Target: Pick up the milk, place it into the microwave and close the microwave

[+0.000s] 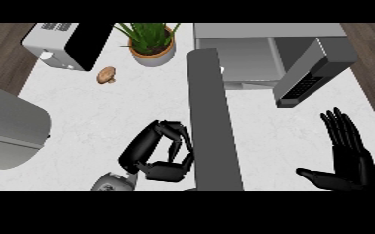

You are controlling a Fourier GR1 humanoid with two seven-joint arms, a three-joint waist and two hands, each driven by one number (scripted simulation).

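Note:
The grey microwave [242, 54] stands at the back right with its keypad panel [302, 85] facing me. Its door [212, 124] is swung wide open and reaches down the middle of the view to the lower edge. No milk shows anywhere; the door hides part of the microwave's inside. My left hand [157, 153] is just left of the door near its free end, with its fingers curled and nothing visible in them. At the lower right my right hand [344, 153] rests open, fingers up, apart from everything.
A potted plant [152, 42] stands at the back centre, left of the microwave. A small brown item [107, 75] lies on the white counter [88, 114]. A white and black appliance [62, 44] is at the back left, and a grey rounded object [18, 134] at the left edge.

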